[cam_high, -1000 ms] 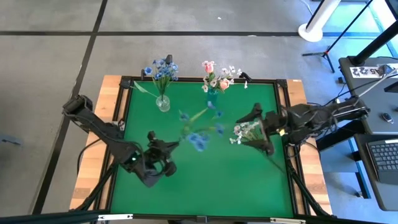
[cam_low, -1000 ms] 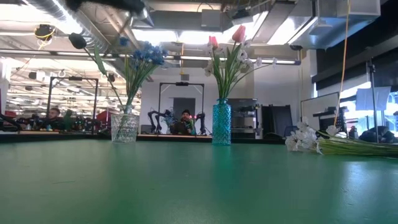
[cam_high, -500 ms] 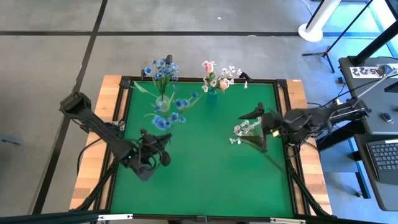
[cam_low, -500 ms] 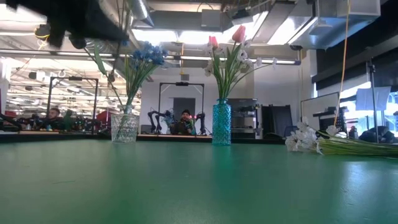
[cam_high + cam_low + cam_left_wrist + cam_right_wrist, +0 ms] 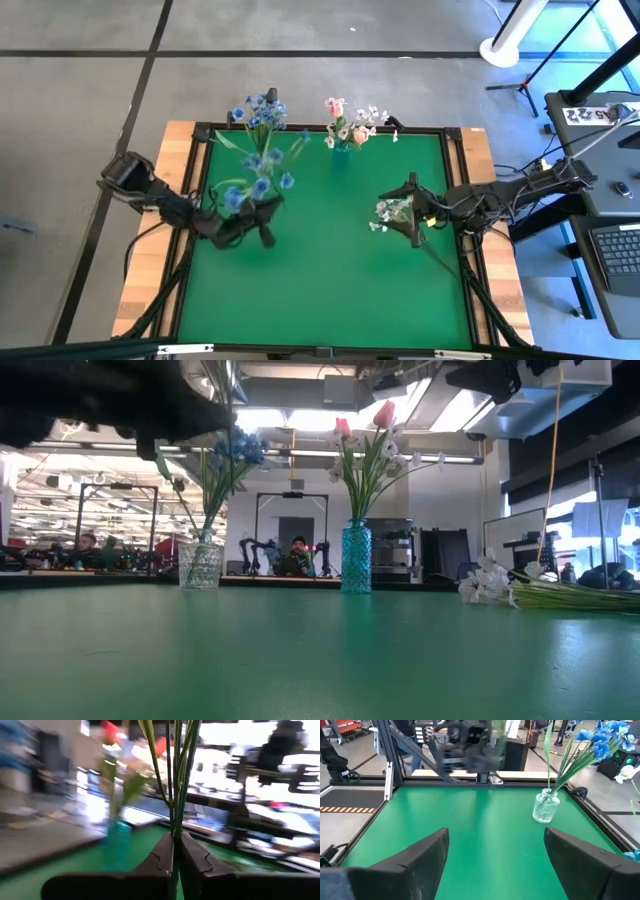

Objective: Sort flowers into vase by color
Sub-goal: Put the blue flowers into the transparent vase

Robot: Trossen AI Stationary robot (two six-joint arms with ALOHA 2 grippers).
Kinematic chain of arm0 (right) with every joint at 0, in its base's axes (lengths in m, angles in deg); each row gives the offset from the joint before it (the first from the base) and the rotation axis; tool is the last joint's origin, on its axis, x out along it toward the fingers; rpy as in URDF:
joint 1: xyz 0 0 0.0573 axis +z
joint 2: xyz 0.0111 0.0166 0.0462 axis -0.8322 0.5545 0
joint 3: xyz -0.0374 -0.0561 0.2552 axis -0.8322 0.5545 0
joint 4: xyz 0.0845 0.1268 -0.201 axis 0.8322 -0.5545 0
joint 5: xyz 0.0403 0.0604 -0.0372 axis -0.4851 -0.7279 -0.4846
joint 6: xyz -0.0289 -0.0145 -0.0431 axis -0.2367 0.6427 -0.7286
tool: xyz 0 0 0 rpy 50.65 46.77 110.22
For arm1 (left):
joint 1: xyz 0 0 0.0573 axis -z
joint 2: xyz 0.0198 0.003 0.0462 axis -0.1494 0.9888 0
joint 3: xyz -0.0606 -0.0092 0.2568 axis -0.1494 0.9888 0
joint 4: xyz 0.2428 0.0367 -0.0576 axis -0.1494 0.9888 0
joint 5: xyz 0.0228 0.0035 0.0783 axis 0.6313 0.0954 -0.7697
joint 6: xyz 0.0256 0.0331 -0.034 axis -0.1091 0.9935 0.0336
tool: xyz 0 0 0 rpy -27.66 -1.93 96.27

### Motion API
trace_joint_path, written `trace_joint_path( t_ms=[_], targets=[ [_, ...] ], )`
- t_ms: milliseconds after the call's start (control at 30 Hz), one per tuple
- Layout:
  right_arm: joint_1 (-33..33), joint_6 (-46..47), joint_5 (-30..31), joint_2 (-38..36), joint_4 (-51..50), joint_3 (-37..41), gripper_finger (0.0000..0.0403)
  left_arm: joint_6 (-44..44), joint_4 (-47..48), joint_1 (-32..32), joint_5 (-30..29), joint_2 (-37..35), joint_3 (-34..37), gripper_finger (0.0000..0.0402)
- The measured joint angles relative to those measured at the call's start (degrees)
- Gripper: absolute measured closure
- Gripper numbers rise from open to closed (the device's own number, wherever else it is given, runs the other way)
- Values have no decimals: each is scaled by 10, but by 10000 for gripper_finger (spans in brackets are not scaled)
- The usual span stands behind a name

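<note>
My left gripper (image 5: 260, 222) hangs over the table's left half, shut on a bunch of blue flowers (image 5: 255, 182) with green stems; its blooms stand near the clear vase (image 5: 262, 162), which holds more blue flowers (image 5: 258, 108). A teal vase (image 5: 340, 152) at the far edge holds pink tulips and white blossoms. A spray of white flowers (image 5: 392, 210) lies on the table's right side, stems (image 5: 445, 262) pointing to the near right. My right gripper (image 5: 408, 212) hovers open over that spray. My left gripper pinches the blue bunch's green stems (image 5: 175, 827) between its two fingers (image 5: 162, 855). The fingers lie about level, pointing toward the table's right, across the stems. The bunch is lifted clear and stands upright out of the hold, its blooms above the gripper.
The table is green with a raised black rim (image 5: 455, 180). The two vases stand close together along the far edge (image 5: 200, 565) (image 5: 356, 560). In the right wrist view, the clear vase (image 5: 545, 806) stands across bare green table. People sit in the room beyond.
My left gripper has carried the blue bunch from the table's middle toward the left and far edge, closer to the clear vase, and has turned; the blooms now stand just beside that vase. The white spray on the table has stayed put.
</note>
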Motion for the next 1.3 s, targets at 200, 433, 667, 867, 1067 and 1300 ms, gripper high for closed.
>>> trace_joint_path(
  t_ms=[200, 433, 667, 867, 1067, 1300],
  targets=[
    [0, -2, 0, 0, -2, 0, 84, 78, -16, -120, -36, 0, 4, 399],
    [0, -16, -6, 3, -6, 0, 84, 138, -19, -211, -68, -2, 4, 399],
    [0, -19, -12, 5, -8, 0, 84, 170, -98, -215, -80, -9, 55, 399],
    [0, -19, -12, 6, -16, 0, 84, 131, -97, -238, -74, -34, 105, 399],
    [0, -19, -11, 17, -10, 0, 84, 122, -98, -294, -33, -44, 112, 399],
    [0, -26, -11, 43, 0, 0, 84, 70, -80, -362, 46, -43, 112, 399]
  ],
)
